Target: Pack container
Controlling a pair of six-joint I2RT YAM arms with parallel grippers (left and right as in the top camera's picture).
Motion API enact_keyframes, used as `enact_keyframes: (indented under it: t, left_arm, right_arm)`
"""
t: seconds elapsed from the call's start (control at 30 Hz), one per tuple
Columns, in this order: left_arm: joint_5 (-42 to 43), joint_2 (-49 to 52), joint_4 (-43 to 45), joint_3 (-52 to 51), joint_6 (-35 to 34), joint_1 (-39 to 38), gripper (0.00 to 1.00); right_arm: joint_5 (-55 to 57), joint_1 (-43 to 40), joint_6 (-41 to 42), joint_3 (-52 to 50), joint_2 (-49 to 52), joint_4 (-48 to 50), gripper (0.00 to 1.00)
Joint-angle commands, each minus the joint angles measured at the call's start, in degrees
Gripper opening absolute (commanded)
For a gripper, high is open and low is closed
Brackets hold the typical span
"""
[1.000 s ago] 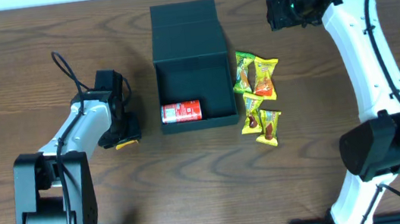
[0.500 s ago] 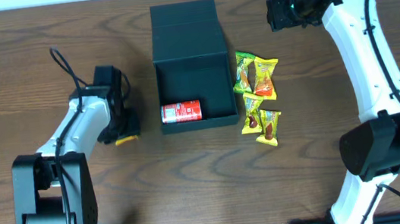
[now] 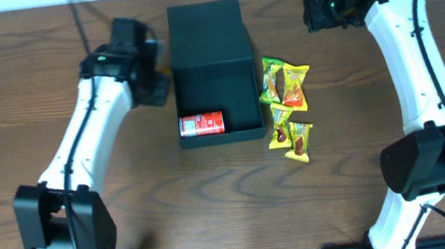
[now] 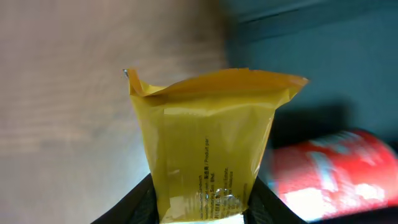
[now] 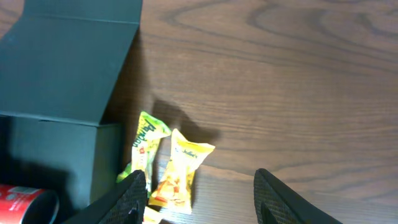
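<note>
One container (image 3: pixel 208 48), lid flap pointing far, long axis near-far

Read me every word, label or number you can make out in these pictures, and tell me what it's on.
Nothing reads clearly.
Small print on the held packet: too blurred to read.
White lettering on the can: blurred.
Brand lettering on the green packet and yellow packet beside the container: too small to read.
</note>
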Motion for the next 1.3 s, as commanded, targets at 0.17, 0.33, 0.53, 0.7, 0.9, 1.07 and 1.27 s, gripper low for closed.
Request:
enact_keyframes:
  t: [0.17,0.33,0.53,0.7,0.9,1.07,1.27]
  left_arm:
    - [3.1,-1.0,-0.3,2.6,27.1,-12.1,0.45]
    - [3.5,-1.0,-0.4,2.6,35.2,-16.4,0.47]
    - [7.3,-0.7,2.1,2.6,40.4,-17.6,0.42]
    - [5.0,-0.5,2.5,2.6,39.4,-17.4,0.50]
    - [-6.0,-0.5,1.1,2.6,39.0,-17.4,0.74]
    - [-9.4,-0.7,4.0,2.6,26.8,-17.3,0.69]
    - [-10.5,-1.6,6.1,4.8,9.0,-14.1,0.65]
  right_arm:
    - [-0.2,-2.3,-3.4,1.1,-1.0,-0.2,0.59]
    - [-0.3,-5.8,-3.4,1.1,-1.3,-0.5,0.59]
    - [-3.0,-10.1,-3.4,1.1,-2.5,-0.7,0.60]
    - [-5.4,-12.1,-3.4,1.1,-2.8,-1.3,0.61]
    - [-5.4,-12.5,-3.4,1.1,-2.8,-1.6,0.64]
    - [-9.1,-11.9,-5.2,1.1,-2.8,-1.8,0.66]
    - [-13.9,-7.3,-10.4,1.0,-2.7,-1.8,0.63]
